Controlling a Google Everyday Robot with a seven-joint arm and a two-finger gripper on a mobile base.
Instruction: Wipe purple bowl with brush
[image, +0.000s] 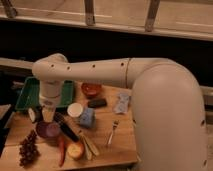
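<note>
The purple bowl (46, 131) sits at the front left of the wooden table. My gripper (48, 115) hangs just above the bowl's far rim, at the end of the white arm that reaches in from the right. It is shut on the brush (68, 129), a glossy black stick that slants down to the right from the gripper, past the bowl's right rim. The brush's lower end lies near the apple (75, 150).
A green tray (28, 95) stands at the back left. A red bowl (91, 90), a black block (97, 103), a white cup (75, 110), a blue object (87, 119), a pale cloth (121, 104) and a silver fork (112, 134) lie to the right. Grapes (27, 149) and a red chili (61, 150) lie at the front.
</note>
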